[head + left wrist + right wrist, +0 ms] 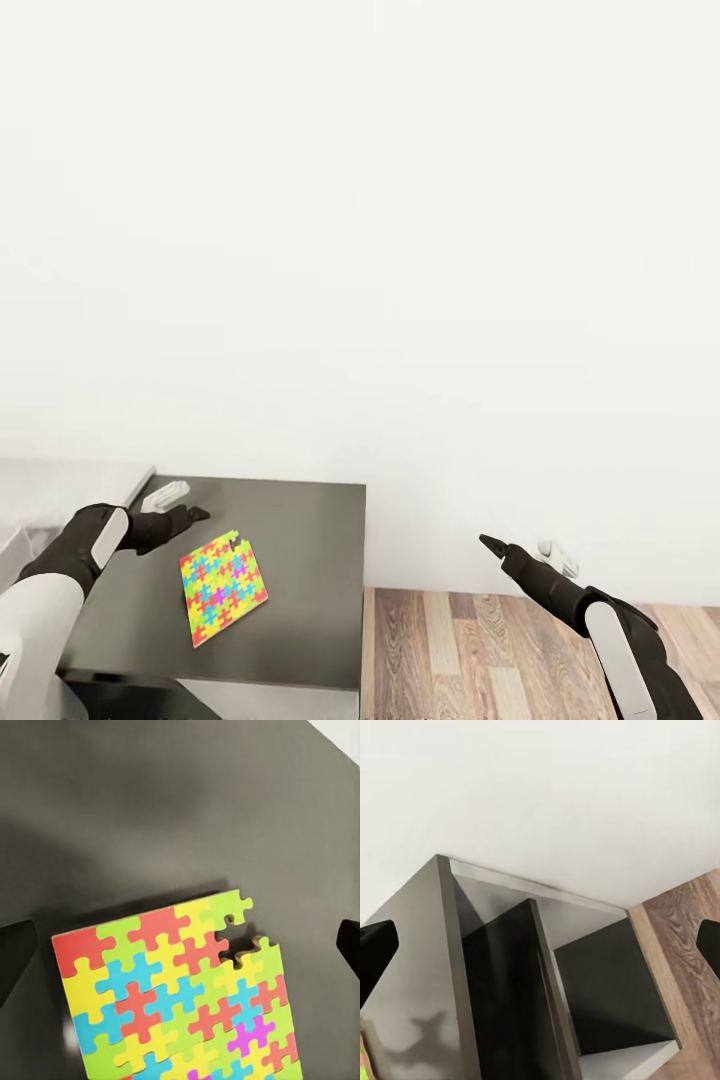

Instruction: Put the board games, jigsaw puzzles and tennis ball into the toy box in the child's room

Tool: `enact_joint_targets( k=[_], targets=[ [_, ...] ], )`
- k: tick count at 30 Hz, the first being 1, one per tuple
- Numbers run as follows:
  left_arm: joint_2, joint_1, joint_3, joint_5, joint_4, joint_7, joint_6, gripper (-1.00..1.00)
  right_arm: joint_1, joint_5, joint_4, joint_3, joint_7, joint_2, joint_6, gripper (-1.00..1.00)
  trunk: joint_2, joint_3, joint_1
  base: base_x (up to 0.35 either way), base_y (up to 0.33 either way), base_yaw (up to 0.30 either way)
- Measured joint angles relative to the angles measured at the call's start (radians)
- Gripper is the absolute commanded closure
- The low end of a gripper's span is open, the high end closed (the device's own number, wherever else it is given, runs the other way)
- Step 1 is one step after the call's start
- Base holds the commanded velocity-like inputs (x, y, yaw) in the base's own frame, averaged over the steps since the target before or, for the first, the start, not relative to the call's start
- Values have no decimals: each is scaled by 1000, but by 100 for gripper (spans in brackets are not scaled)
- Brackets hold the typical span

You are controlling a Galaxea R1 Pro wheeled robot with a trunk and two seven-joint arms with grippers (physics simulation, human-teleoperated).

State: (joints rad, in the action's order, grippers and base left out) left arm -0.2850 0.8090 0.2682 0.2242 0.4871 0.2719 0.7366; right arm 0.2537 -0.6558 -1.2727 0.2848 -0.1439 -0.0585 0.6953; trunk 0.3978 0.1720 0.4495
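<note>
Only the jigsaw puzzle [222, 589] occupies the dark top [300, 560]; surroundings open.

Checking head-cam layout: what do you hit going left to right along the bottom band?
Left pincer → multicoloured square jigsaw puzzle sheet on the dark grey table top → wood-plank floor → right pincer.

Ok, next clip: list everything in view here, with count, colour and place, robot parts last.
jigsaw puzzle: one, multicoloured, flat on the dark grey top, one corner piece missing.
dark grey top: one, against the white wall.
pale grey desk top: one, adjoining it at far left.
wood-plank floor: brown, right of the furniture.
open shelf unit: dark grey, under the top.
left gripper: black, open, above the puzzle.
right gripper: black, open, over the floor.
</note>
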Motion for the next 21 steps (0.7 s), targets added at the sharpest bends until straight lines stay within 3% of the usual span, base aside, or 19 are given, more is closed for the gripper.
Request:
enact_joint_targets(
  k=[21],
  targets=[
    [2, -1, 0, 1, 0, 4, -1, -100, 0, 0, -1, 0, 0, 0, -1, -100, 0, 35, 0, 0, 0, 0]
  ],
)
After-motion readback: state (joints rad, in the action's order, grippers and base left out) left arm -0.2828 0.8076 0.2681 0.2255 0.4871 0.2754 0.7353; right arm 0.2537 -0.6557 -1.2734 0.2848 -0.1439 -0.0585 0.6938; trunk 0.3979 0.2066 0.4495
